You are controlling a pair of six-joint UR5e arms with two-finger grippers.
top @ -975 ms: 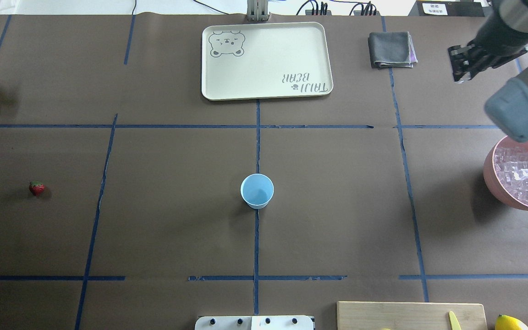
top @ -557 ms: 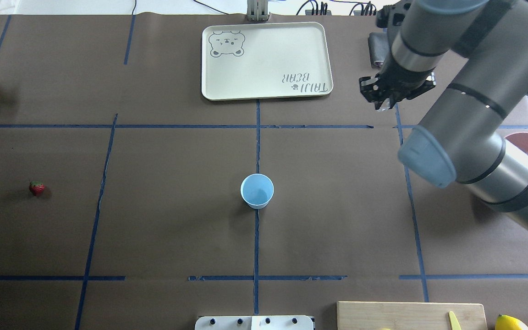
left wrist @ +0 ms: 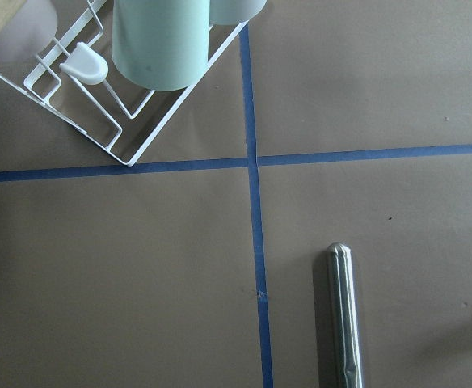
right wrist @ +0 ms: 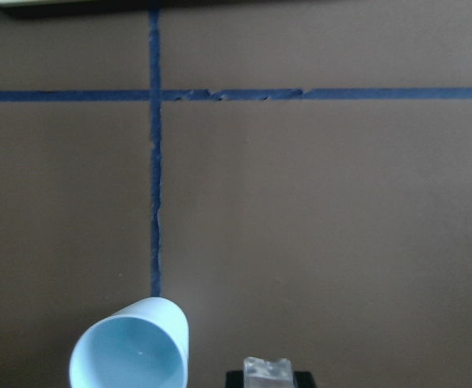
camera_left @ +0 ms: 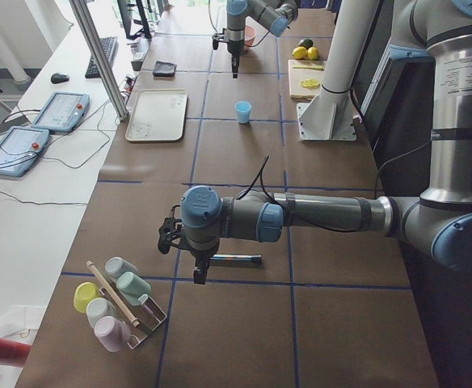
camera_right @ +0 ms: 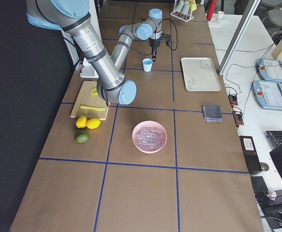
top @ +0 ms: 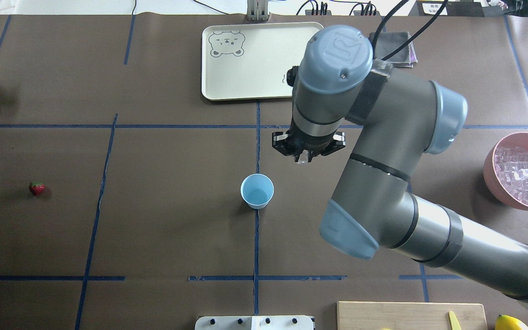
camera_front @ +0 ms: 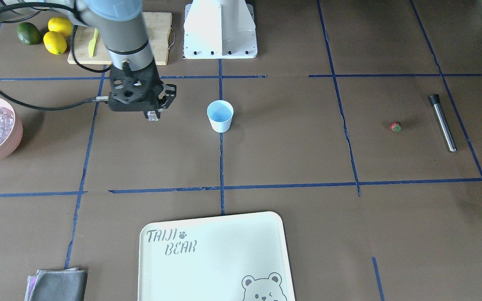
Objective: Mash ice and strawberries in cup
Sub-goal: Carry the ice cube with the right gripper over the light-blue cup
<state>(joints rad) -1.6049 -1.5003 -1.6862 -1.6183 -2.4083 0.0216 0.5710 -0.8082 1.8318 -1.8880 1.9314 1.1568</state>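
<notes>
Right hand (top: 302, 158) clenched on an ice cube (right wrist: 267, 368), hovering near the cup (top: 257, 191) on the counter (top: 163, 229). Centre over the cup's mouth, lower near the rim, then release to avoid a bounce-out. Strawberry (top: 36, 188) well apart, far left. Left hand (camera_left: 197, 278): grip cannot be told.

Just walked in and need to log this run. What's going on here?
The right gripper holds a clear ice cube in its fingers, in the air beside the light-blue cup, not yet over it. The cup looks empty. More ice fills the pink bowl, and the strawberry lies alone on the table. The left gripper hangs near the metal rod; whether it is open cannot be told.
</notes>
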